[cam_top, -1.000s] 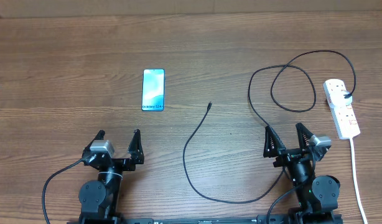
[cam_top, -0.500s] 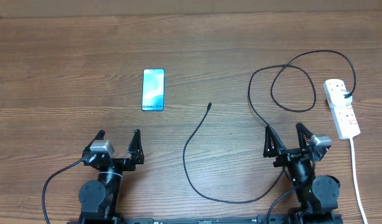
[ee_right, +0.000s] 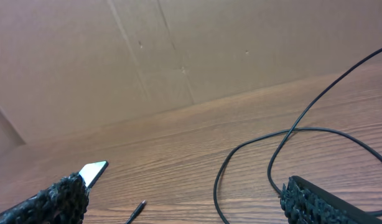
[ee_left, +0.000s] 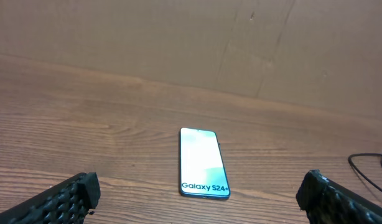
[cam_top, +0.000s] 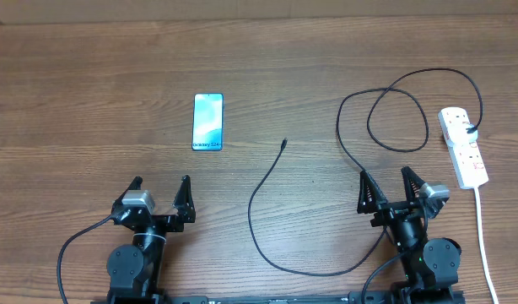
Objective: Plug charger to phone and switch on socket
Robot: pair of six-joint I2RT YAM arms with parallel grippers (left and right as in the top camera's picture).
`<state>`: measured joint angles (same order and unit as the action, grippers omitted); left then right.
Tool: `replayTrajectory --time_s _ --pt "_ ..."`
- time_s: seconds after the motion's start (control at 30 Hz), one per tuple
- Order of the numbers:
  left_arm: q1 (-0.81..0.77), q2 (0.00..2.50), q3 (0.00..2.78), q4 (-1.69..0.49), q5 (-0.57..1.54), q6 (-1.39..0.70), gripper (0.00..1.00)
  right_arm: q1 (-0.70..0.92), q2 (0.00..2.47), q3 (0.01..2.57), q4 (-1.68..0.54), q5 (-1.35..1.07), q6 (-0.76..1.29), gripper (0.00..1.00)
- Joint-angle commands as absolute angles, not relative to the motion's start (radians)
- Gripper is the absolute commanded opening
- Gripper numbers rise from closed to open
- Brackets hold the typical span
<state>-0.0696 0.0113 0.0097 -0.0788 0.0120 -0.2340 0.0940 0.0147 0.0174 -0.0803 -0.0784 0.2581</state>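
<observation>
Left hand (cam_top: 162,180) and right hand (cam_top: 384,173) stand spread, empty. Far right of the phone (cam_top: 207,122), the socket (cam_top: 463,148)'s white cord (cam_top: 485,245) leaves the frame. Nothing has moved since.

One phone (cam_top: 207,122), one charger (cam_top: 250,203), one socket (cam_top: 462,148), one white cord (cam_top: 483,241), two arms (cam_top: 139,249) (cam_top: 423,249).
</observation>
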Motion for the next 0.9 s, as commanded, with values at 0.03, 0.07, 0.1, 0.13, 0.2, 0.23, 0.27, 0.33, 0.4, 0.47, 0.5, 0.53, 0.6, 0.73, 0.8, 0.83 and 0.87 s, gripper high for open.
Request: replayTrajectory --time_s 0.03,0.07,0.1,0.13,0.2,0.23,0.27,0.33,0.4,0.47,0.5,0.53,0.6,0.73,0.8,0.83,0.87 --pt "-0.066 0.004 0.005 -0.075 0.02 -0.247 1.0 0.098 0.007 0.008 -0.078 -0.076 0.258 1.0" --pt "-0.066 0.004 0.005 -0.076 0.02 -0.273 1.0 0.098 0.007 0.008 -0.078 -0.076 0.258 1.0" --pt "-0.066 0.004 0.005 -0.075 0.026 -0.312 1.0 0.098 0.007 0.008 -0.078 -0.076 0.258 1.0" --pt "-0.066 0.004 0.005 -0.073 0.042 -0.357 1.0 0.098 0.007 0.008 -0.078 -0.076 0.258 1.0" --pt "-0.066 0.004 0.005 -0.073 0.06 -0.403 1.0 0.098 0.007 0.008 -0.078 -0.076 0.258 1.0" --pt "-0.066 0.004 0.005 -0.073 0.06 -0.409 1.0 0.098 0.007 0.008 -0.078 -0.076 0.258 1.0" --pt "-0.066 0.004 0.005 -0.074 0.059 -0.408 1.0 0.098 0.007 0.008 -0.078 -0.076 0.258 1.0" --pt "-0.066 0.004 0.005 -0.075 0.052 -0.408 0.89 0.098 0.007 0.008 -0.078 -0.076 0.258 1.0" --pt "-0.066 0.008 0.005 -0.077 0.041 -0.409 0.29 0.098 0.007 0.008 -0.077 -0.076 0.258 1.0" --pt "-0.066 0.015 0.005 -0.078 0.033 -0.425 0.06 0.098 0.007 0.008 -0.078 -0.076 0.258 1.0" --pt "-0.066 0.019 0.005 -0.077 0.033 -0.435 0.04 0.098 0.007 0.008 -0.078 -0.076 0.258 1.0" --pt "-0.066 0.022 0.005 -0.077 0.033 -0.448 0.04 0.098 0.007 0.008 -0.077 -0.076 0.258 1.0" --pt "-0.066 0.023 0.005 -0.077 0.033 -0.458 0.04 0.098 0.007 0.008 -0.078 -0.076 0.258 1.0" --pt "-0.066 0.023 0.005 -0.073 0.043 -0.474 0.04 0.098 0.007 0.008 -0.078 -0.076 0.258 1.0" --pt "-0.066 0.023 0.006 -0.063 0.059 -0.487 0.04 0.098 0.007 0.008 -0.078 -0.076 0.258 1.0" --pt "-0.066 0.023 0.009 -0.067 0.072 -0.487 0.04 0.098 0.007 0.008 -0.078 -0.076 0.258 1.0" --pt "-0.066 0.023 0.019 -0.081 0.088 -0.487 0.04 0.098 0.007 0.008 -0.078 -0.076 0.258 1.0"
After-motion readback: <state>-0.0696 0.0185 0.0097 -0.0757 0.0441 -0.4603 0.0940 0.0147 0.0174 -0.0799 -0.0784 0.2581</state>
